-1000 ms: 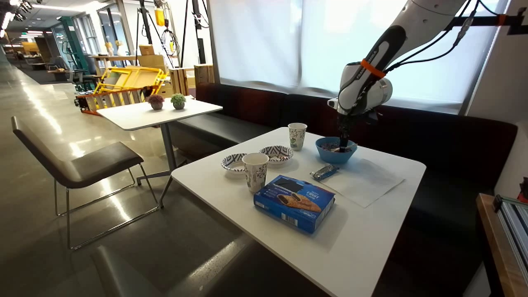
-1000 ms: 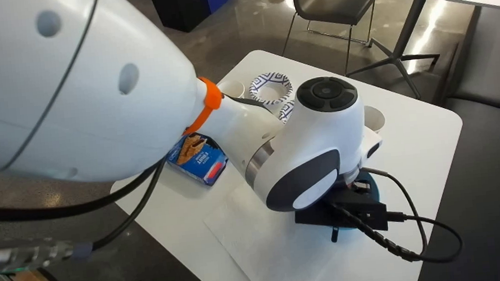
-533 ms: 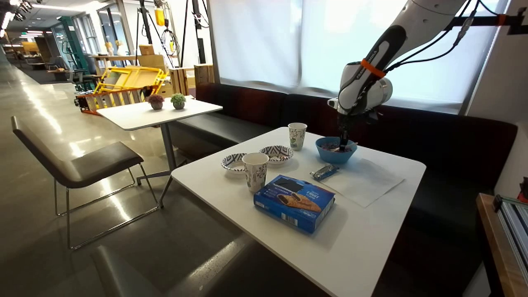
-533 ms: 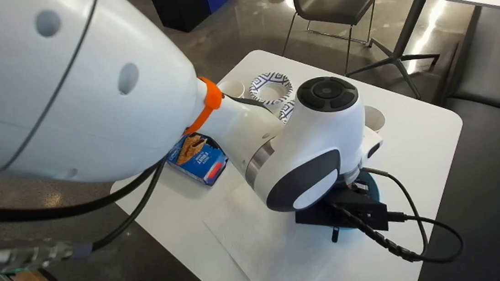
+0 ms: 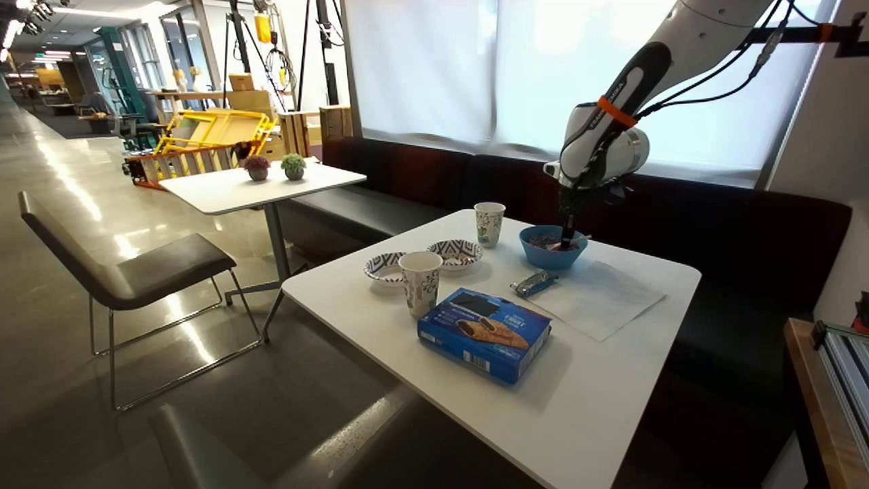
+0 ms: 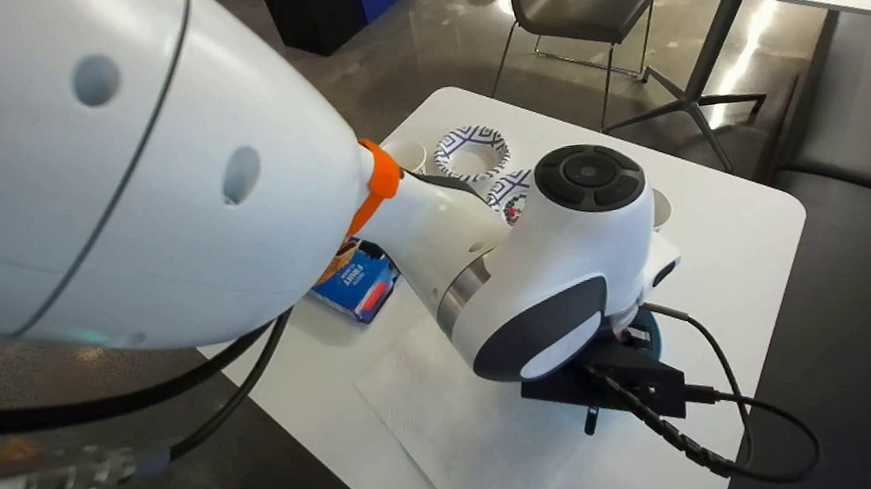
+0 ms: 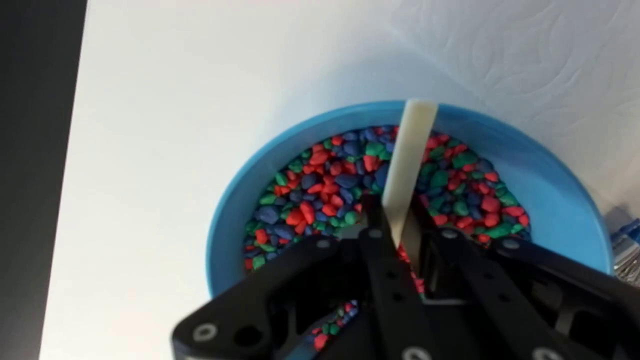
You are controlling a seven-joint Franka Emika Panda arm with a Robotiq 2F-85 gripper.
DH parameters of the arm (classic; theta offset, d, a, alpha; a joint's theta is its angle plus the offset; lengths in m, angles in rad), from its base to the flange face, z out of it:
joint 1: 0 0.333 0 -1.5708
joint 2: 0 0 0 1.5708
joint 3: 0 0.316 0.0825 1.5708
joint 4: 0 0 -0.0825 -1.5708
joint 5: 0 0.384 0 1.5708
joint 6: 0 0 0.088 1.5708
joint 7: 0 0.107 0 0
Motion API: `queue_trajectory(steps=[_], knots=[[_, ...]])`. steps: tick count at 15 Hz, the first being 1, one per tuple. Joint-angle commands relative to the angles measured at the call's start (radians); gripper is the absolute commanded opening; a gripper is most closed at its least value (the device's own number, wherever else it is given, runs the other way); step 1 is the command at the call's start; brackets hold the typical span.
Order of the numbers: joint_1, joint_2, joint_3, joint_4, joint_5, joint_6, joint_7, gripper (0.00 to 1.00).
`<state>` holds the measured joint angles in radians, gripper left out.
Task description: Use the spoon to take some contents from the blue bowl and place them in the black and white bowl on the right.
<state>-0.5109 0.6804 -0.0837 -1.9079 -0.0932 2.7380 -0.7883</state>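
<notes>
The blue bowl [image 5: 551, 259], full of red, green and blue pebbles [image 7: 300, 215], stands on the white table. Down inside it, my gripper [image 7: 392, 212] is shut on the pale handle of the spoon [image 7: 411, 155]. The handle's free end slants up past the bowl's rim; the scoop end is hidden under the fingers in the wrist view. Two black and white bowls sit side by side away from the gripper. The right-hand black and white bowl [image 5: 456, 245] in an exterior view holds a few coloured bits; its neighbour [image 5: 377, 265] shows none.
Two patterned paper cups stand here, a near one [image 5: 421, 288] and a far one [image 5: 489, 224] between bowls. A blue box [image 5: 485, 333] lies near the table's front, with a foil-wrapped bar [image 5: 534, 283] and a white paper sheet [image 5: 604, 302] beside the blue bowl.
The gripper's fingers have drawn together on the spoon. The arm has shifted slightly, and in an exterior view it now uncovers more of the black and white bowl with bits in it.
</notes>
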Motion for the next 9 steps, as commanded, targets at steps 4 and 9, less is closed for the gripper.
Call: queue_trajectory(steps=[4,9], knots=[[0.023,-0.019,-0.062,0.003,-0.032,-0.054,0.036,0.04],[0.080,-0.037,-0.143,-0.005,-0.093,-0.058,0.095,0.04]])
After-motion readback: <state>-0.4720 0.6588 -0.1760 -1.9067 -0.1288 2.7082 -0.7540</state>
